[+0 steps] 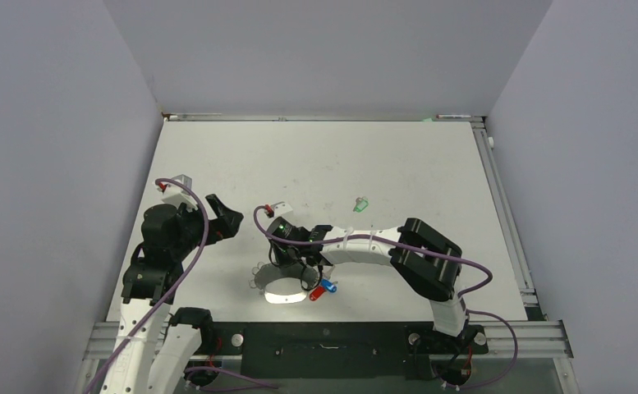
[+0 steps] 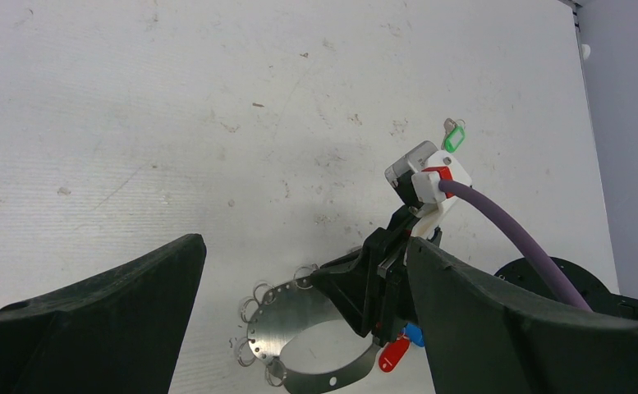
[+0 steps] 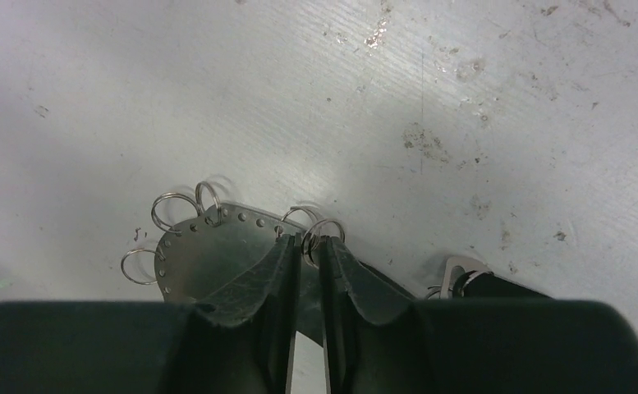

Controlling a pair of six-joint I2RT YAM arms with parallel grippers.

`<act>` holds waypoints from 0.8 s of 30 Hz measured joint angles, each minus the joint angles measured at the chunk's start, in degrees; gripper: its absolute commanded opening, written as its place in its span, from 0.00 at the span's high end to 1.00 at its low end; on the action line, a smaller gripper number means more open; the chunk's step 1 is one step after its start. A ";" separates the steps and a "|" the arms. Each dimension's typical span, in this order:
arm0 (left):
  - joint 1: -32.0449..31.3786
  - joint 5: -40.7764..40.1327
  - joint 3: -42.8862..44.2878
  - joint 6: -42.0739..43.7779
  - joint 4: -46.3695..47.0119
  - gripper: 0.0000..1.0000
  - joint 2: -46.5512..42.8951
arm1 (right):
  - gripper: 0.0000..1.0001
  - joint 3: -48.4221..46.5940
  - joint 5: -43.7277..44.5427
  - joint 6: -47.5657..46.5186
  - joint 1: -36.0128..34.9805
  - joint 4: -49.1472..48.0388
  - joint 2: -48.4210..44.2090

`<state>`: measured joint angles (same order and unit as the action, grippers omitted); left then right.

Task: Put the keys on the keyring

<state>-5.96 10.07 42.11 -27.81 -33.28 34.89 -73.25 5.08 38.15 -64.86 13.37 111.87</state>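
The keyring (image 1: 279, 293) is a flat silver band bent into a loop, with small wire rings along its edge, lying near the front middle of the table. My right gripper (image 1: 297, 267) reaches down onto its far edge; in the right wrist view the gripper (image 3: 309, 246) is slightly open at one small ring (image 3: 325, 230) at the band (image 3: 208, 250). A red key (image 1: 319, 293) and a blue key (image 1: 328, 286) lie just right of the loop. A green key (image 1: 360, 203) lies apart, farther back. My left gripper (image 1: 221, 222) is open and empty, raised to the left.
The left wrist view looks down on the keyring (image 2: 278, 316), the right gripper (image 2: 373, 308), the red key (image 2: 394, 355), the blue key (image 2: 415, 334) and the green key (image 2: 454, 138). Grey walls enclose the table. A small metal piece (image 3: 463, 271) lies right of the jaws.
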 measured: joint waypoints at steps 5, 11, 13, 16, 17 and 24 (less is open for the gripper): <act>0.00 0.00 0.00 0.00 0.00 0.10 0.04 | 0.83 0.02 -0.44 -0.15 0.00 -0.39 0.00; 0.00 0.00 0.00 0.00 0.00 0.10 0.04 | 0.82 0.02 -0.83 -0.15 0.00 -0.92 0.00; 0.00 0.00 0.00 0.00 0.00 0.10 0.04 | 0.82 0.02 -0.98 -0.15 0.00 -0.94 0.00; 0.00 0.00 0.00 -0.02 0.00 0.10 0.04 | 0.82 0.02 -1.03 -0.15 0.00 -0.94 0.00; 0.00 0.00 0.00 0.00 0.00 0.10 0.04 | 0.82 0.02 -1.03 -0.15 0.00 -0.94 0.00; 0.00 0.00 0.00 -0.02 0.00 0.10 0.04 | 0.81 0.02 -1.03 -0.15 0.00 -0.94 0.00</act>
<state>-5.96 10.07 42.11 -27.83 -33.28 34.94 -73.23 4.05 38.00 -64.86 12.43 111.87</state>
